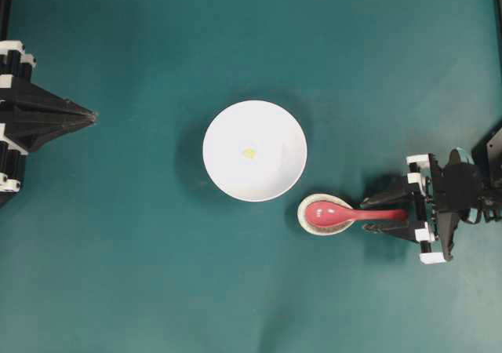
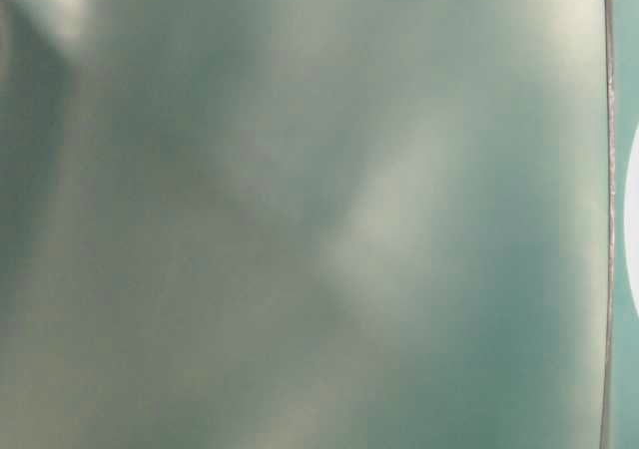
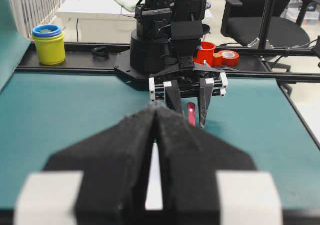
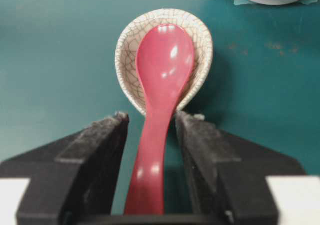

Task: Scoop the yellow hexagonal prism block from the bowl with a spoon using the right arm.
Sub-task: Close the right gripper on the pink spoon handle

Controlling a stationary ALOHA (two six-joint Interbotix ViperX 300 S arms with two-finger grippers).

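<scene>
1. The bowl (image 1: 255,151) sits near the middle of the green table (image 1: 157,274), white and round, standing free of both arms
2. The yellow hexagonal prism block (image 1: 249,154) lies inside the bowl, close to its centre, a tiny bright speck against the white
3. The spoon (image 1: 345,212) lies just beside the bowl at its lower right in the overhead view, its pink-red scoop resting in the spoon rest (image 1: 308,221), a small crackle-glazed beige dish
4. The spoon's handle runs straight out from the rest toward the right arm (image 1: 463,192)
5. The right gripper (image 1: 386,213) has its 2 fingers spread apart, 1 on each side of the handle; in the right wrist view a gap shows between each pad and the handle, so nothing is clamped
6. The left gripper (image 1: 92,116) is well apart from the bowl at the left edge of the table, its 2 fingers pressed together to a point and empty
7. The left wrist view shows the right gripper head-on with the red handle between its fingers
8. The table-level view is a blurred green-grey wash; only a white sliver at its right edge stands out
</scene>
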